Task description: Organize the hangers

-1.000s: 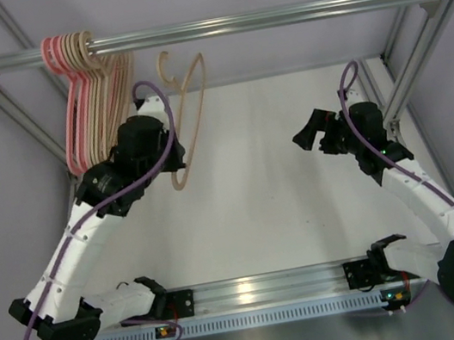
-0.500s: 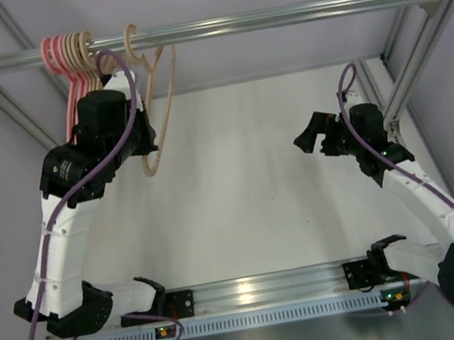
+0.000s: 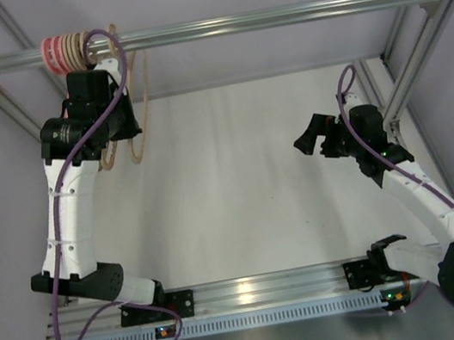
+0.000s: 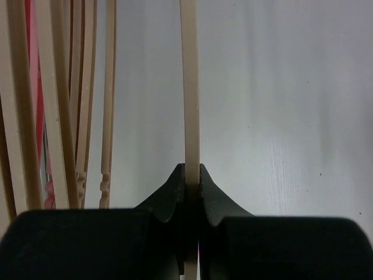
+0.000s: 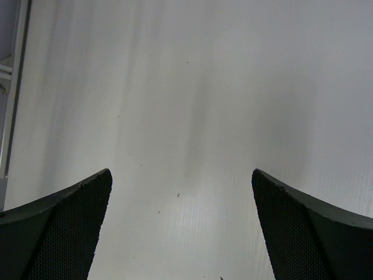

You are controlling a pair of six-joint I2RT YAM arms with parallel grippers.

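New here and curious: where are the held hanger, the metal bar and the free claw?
held hanger [image 4: 189, 87]: left wrist view, its beige rod.
metal bar [image 3: 271, 17]: top view, middle of its length.
right claw [image 5: 180, 172]: right wrist view, gap between open fingers.

One hanger [image 4: 189, 87] stands clamped in the left gripper [image 4: 190, 170], running straight ahead from its fingertips. The other hangers [image 4: 76, 93] hang just to that gripper's left. The right gripper [image 5: 180, 174] hangs well apart, above the table [image 5: 192, 87].

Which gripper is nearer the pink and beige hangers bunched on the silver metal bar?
Left. The left gripper, shut on a thin beige hanger, sits beside the pink and beige hanger bunch; the right gripper hangs open over the white table, far to its right.
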